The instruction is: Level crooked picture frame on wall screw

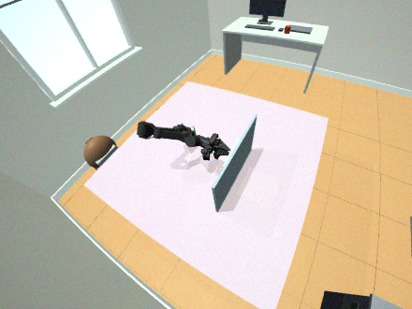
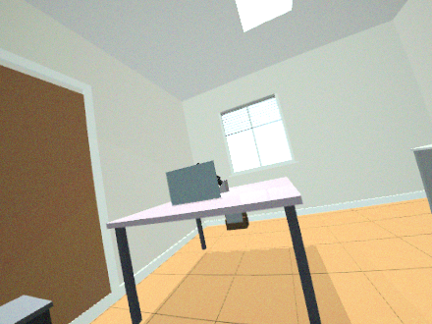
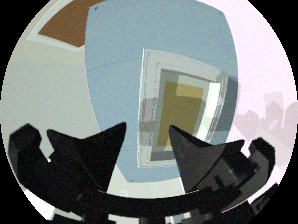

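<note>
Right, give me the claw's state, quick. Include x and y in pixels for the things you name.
Claw (image 1: pixel 229 151) (image 3: pixel 148 127): partly open, fingers apart, holding nothing; the picture frame (image 3: pixel 149 58) is in front of it, not clamped.

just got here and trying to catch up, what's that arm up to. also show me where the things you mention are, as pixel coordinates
A black robot arm is reaching toward a picture frame (image 3: pixel 142 105) hung on an upright blue panel (image 1: pixel 236 161) (image 2: pixel 192 183) (image 3: pixel 114 50). Its hand (image 1: pixel 228 151) (image 3: pixel 148 127) is open close to the frame, not gripping it. The frame looks crooked in the wrist view, so straightening it seems to be the job.
</note>
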Motion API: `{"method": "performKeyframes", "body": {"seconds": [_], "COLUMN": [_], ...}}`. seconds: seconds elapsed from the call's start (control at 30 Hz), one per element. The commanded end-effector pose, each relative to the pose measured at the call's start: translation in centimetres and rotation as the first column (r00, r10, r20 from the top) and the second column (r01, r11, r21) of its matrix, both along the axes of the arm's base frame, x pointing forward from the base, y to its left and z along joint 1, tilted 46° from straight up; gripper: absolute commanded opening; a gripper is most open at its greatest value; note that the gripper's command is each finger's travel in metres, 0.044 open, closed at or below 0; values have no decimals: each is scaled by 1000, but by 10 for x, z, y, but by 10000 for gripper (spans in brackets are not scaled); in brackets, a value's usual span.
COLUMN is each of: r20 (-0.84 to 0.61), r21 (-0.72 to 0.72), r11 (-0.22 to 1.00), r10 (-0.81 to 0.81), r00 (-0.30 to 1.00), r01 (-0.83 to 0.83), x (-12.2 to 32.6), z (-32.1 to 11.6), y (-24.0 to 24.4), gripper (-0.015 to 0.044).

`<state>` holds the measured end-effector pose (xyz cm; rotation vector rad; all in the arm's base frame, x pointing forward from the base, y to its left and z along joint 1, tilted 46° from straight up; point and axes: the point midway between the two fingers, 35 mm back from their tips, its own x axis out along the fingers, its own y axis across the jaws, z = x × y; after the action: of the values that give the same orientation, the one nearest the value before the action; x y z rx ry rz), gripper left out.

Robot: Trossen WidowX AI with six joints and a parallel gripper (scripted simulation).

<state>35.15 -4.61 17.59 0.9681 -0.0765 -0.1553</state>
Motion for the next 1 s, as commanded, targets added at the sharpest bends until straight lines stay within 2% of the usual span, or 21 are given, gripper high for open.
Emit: {"method": "performKeyframes", "body": {"seconds": [0.0,0.97], "r20": [7,8], "r21": [-4,-4], "r11": [1000,1000], "r10": [6,6], "r00": [1000,1000], "r01": [-6,-6], "x": [7,11], "z": [2,2], "y": [0,-1], "gripper": [260,260]}}
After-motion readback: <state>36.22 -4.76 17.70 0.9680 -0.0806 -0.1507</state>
